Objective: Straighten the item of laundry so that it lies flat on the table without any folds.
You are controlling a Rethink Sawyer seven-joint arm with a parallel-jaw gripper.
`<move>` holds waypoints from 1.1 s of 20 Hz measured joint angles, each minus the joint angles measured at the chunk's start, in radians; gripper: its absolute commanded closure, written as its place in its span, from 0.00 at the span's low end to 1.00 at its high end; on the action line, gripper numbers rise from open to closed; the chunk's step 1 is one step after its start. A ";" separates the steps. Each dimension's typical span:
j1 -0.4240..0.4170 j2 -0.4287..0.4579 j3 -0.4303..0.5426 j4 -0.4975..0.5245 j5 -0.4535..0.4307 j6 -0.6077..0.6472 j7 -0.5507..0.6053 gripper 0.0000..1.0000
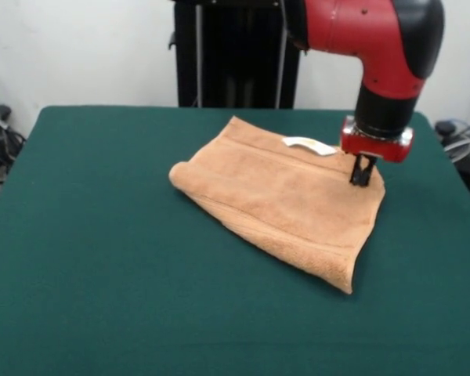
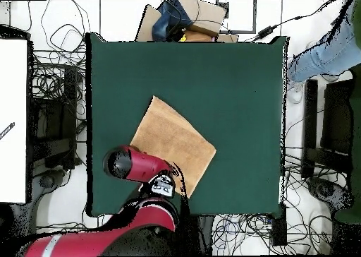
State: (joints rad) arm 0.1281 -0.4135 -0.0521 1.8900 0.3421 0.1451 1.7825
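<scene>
The tan towel lies on the dark green table, right of centre, folded double with a rolled left edge. Its white tag lies on the far edge. My gripper points straight down at the towel's far right corner, its narrow fingers close together and pinching the cloth there. In the overhead view the towel is a tilted rectangle on the table, and the red arm covers its lower left corner and hides the gripper.
The black pedestal stands behind the table's far edge. Cables and equipment lie on the floor around the table. A person's leg in jeans shows at the overhead view's upper right. A cardboard box sits beyond the table.
</scene>
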 measured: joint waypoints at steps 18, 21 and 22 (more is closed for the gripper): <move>0.094 -0.013 0.015 0.037 0.086 0.000 0.000 1.00; 0.072 -0.029 0.026 0.061 0.086 0.000 0.000 1.00; 0.066 -0.034 0.028 0.068 0.086 0.000 0.000 1.00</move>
State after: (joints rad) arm 0.1939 -0.4472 -0.0238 1.9576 0.4279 0.1453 1.7825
